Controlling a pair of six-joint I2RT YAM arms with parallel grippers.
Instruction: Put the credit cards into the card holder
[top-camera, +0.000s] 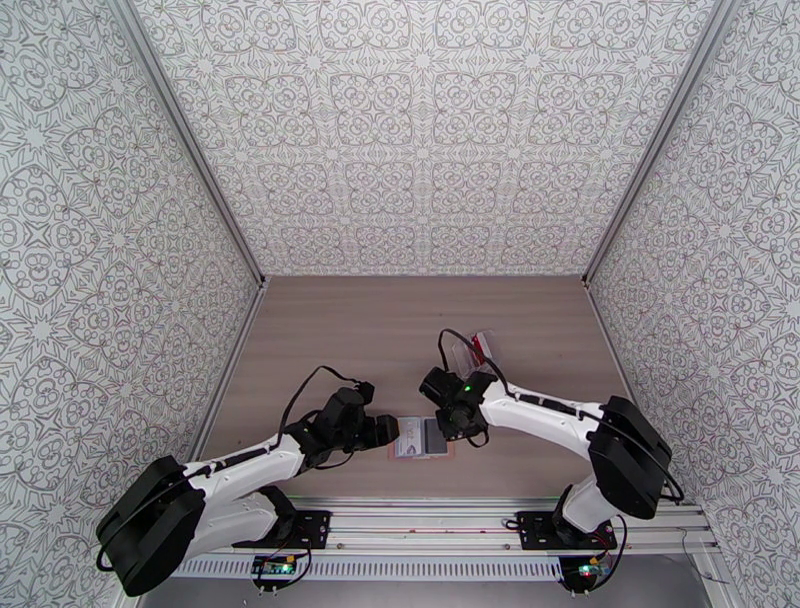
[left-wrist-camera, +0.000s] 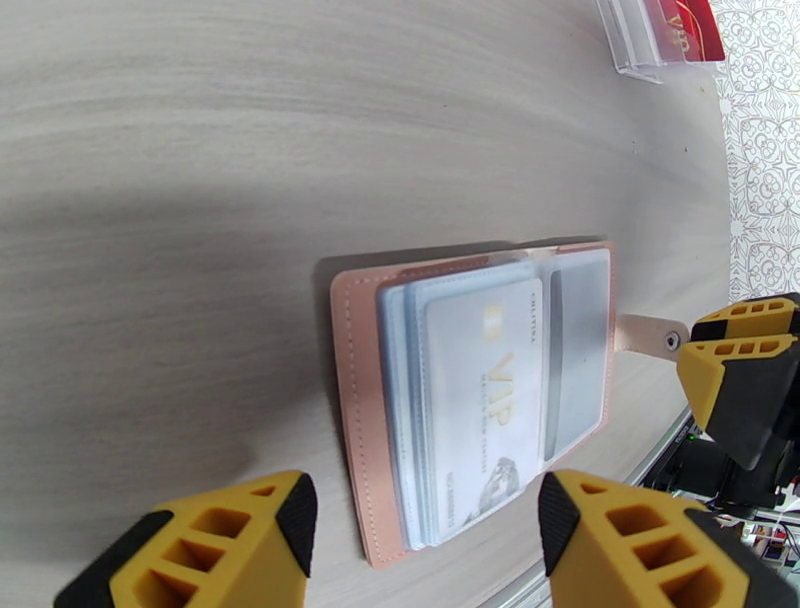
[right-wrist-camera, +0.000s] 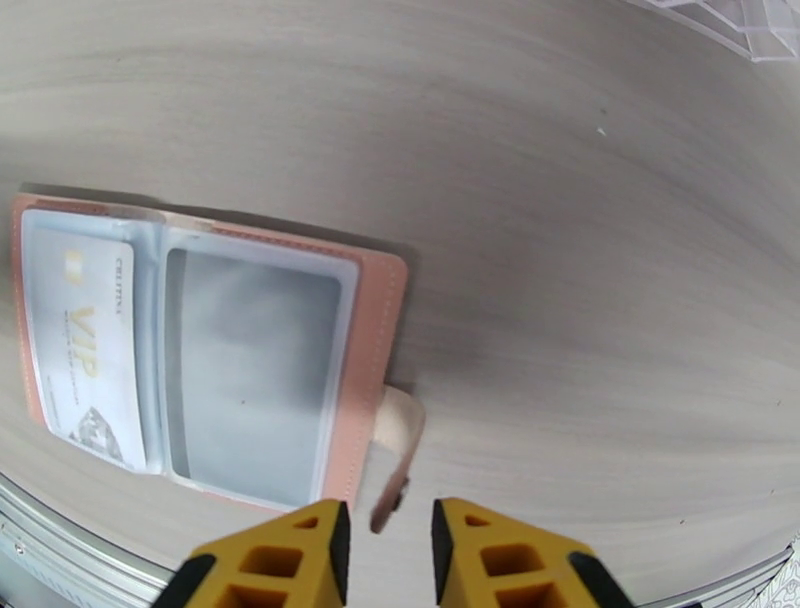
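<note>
Card holder (left-wrist-camera: 352, 400) lies open and flat on the table (top-camera: 330, 340), close to the near edge at about its middle, between the two arms. White VIP card (left-wrist-camera: 485, 400) sits in a clear sleeve. Whether the grey sleeve beside it holds a card cannot be told. Red card (left-wrist-camera: 685, 25) is well apart toward the far right, in a clear plastic stand.

Left gripper (left-wrist-camera: 425, 520): jaws wide apart, nothing held, straddling the holder's end.
Right gripper (right-wrist-camera: 385, 545): jaws narrowly parted, with the snap tab (right-wrist-camera: 400, 440) tip just at their mouth. No pinch is visible.

Risks:
- A tug on the tab likely drags the light holder toward the near edge, with little table left there.
- Lifting the tab may fold the cover over and hide the sleeves.
- Tilting could let the VIP card slide out of its slick sleeve.
- The grippers work close together, so a reach across risks contact.

Room: broad bare table toward the far edge and far-left corner, tight along the near edge. The stand crowds the far right side.
</note>
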